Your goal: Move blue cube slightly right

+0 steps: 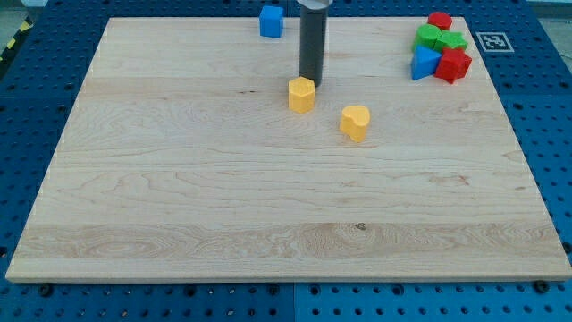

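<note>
The blue cube (272, 21) sits at the view's top edge of the wooden board (179, 179), left of centre. My rod comes down from the view's top, and my tip (310, 83) rests on the board well below and to the right of the blue cube. The tip is just above and right of a yellow hexagonal block (302, 94), close to it or touching. A yellow heart-shaped block (355, 122) lies further down and right.
A cluster sits at the view's top right: a red block (440, 20), a green round block (430, 36), a green block (452, 41), a blue triangular block (424, 63) and a red star-like block (454, 65). A marker tag (492, 41) lies off the board.
</note>
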You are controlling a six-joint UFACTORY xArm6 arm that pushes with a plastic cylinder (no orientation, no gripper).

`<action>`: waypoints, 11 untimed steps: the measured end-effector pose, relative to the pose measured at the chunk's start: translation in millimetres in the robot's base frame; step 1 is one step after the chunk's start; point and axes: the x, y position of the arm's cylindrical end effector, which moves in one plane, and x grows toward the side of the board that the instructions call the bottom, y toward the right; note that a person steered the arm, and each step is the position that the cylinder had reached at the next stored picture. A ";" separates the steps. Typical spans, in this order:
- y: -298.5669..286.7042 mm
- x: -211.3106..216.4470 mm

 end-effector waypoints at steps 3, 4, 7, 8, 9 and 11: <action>-48.7 53.5; -40.8 25.4; -149.9 -139.7; -139.8 -160.0; -76.7 -158.9; -13.1 -159.5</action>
